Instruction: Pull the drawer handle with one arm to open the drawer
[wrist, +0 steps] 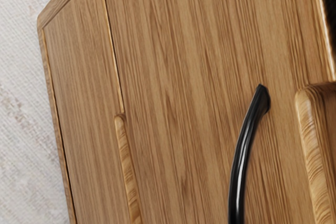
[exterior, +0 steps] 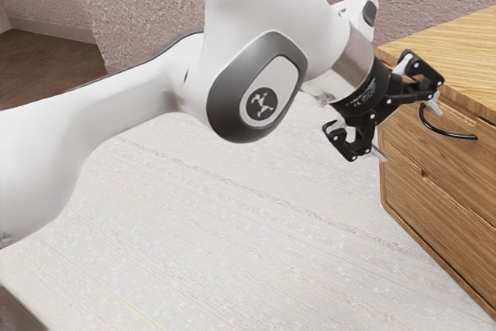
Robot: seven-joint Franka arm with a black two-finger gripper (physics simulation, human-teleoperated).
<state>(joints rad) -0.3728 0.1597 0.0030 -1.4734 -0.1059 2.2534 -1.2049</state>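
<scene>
A wooden cabinet [exterior: 457, 52] stands at the exterior view's right, with stacked drawer fronts facing the arm. The upper drawer front [exterior: 442, 156] carries a thin black curved handle [exterior: 449, 131]. My black gripper [exterior: 408, 129] hovers just in front of that drawer, at the handle's end nearer the arm. Its fingers are spread wide and open, one fingertip [exterior: 435, 105] above the handle's end and the other lower, near the cabinet's corner. Nothing is held. The wrist view looks straight at the wood front [wrist: 173, 93] with the handle [wrist: 242, 166] close under the hand.
The cabinet rests on a pale textured rug [exterior: 232, 238] that stretches wide to the exterior view's left and front. A lower drawer front [exterior: 434, 215] sits beneath the upper one. A rough pinkish wall [exterior: 132, 5] rises behind.
</scene>
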